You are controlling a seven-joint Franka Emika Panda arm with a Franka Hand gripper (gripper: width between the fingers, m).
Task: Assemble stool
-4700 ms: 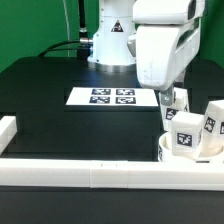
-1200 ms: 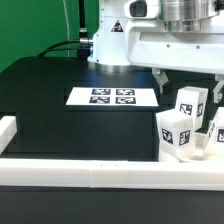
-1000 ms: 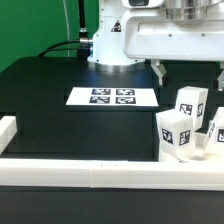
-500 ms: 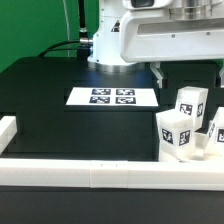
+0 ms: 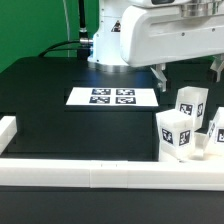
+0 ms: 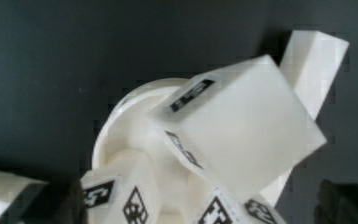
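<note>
The white plastic round stool seat (image 5: 190, 150) sits mostly hidden behind the tagged white rectangular leg blocks (image 5: 178, 132) and runs off the exterior view's right edge. The end effector (image 5: 188, 72) shows only one dark fingertip (image 5: 160, 72); its spread cannot be judged. The wrist view is blurred.

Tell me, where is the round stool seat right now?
In the exterior view the seat sits at the far right, against the white border rail, with leg blocks standing on it, below the raised gripper.
</note>
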